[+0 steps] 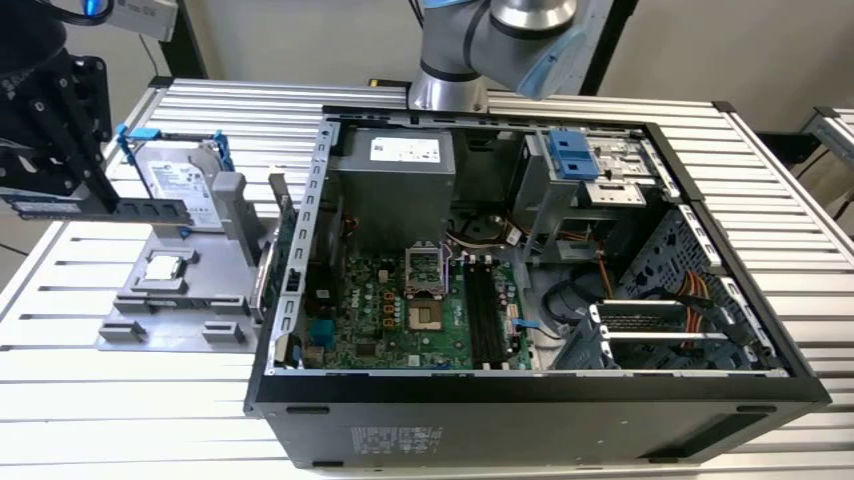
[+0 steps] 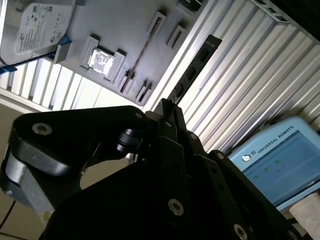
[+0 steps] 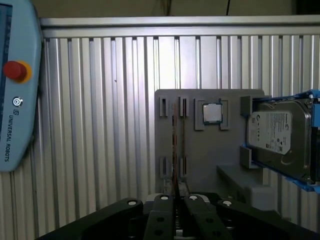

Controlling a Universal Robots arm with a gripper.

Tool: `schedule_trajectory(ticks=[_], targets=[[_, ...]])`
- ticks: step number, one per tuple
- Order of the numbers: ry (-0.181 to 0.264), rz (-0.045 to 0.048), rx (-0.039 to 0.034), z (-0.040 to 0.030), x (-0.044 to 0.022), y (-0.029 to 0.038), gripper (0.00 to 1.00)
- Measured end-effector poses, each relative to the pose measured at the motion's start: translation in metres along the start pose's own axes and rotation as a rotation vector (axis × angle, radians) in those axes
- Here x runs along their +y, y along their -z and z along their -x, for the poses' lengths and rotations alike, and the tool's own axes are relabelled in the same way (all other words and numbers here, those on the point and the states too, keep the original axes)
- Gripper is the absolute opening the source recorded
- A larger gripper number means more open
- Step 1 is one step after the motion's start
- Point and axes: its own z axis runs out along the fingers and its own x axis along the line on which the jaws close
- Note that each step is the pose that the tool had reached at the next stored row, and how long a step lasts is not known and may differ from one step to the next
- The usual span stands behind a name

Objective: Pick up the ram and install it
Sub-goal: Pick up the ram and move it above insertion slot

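In the exterior view, my black gripper [image 1: 67,200] hangs at the view's left, above the grey holder plate [image 1: 180,310], shut on the ram [image 1: 154,210]. The ram is a long dark stick held level, clear of the plate. In the second wrist view the ram [image 2: 195,67] juts out past the gripper [image 2: 167,107]. The first wrist view shows the ram [image 3: 175,145] edge-on as a thin line rising from the gripper [image 3: 175,197], over the plate's narrow slots. The open computer case [image 1: 287,385] lies to the exterior view's right, its motherboard's long black memory slots [image 1: 483,315] facing up.
A silver hard drive with blue rails [image 1: 174,180] stands on the holder plate, and a small square processor [image 1: 164,267] lies in its pocket. The arm's base [image 1: 447,85] stands behind the case. A pale blue teach pendant [image 3: 15,85] lies on the slatted metal table [image 1: 120,400].
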Motion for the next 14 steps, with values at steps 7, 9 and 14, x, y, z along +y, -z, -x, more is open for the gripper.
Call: schedule_trajectory(ticks=[7, 9, 14], targets=[[0.0, 0.0001, 0.0001, 0.0002, -0.0054, 0.0001, 0.0], [0.0, 0.0, 0.0, 0.0003, -0.0071, 0.0001, 0.0], [0.0, 0.0, 0.0001, 0.0004, -0.011, 0.0002, 0.0]])
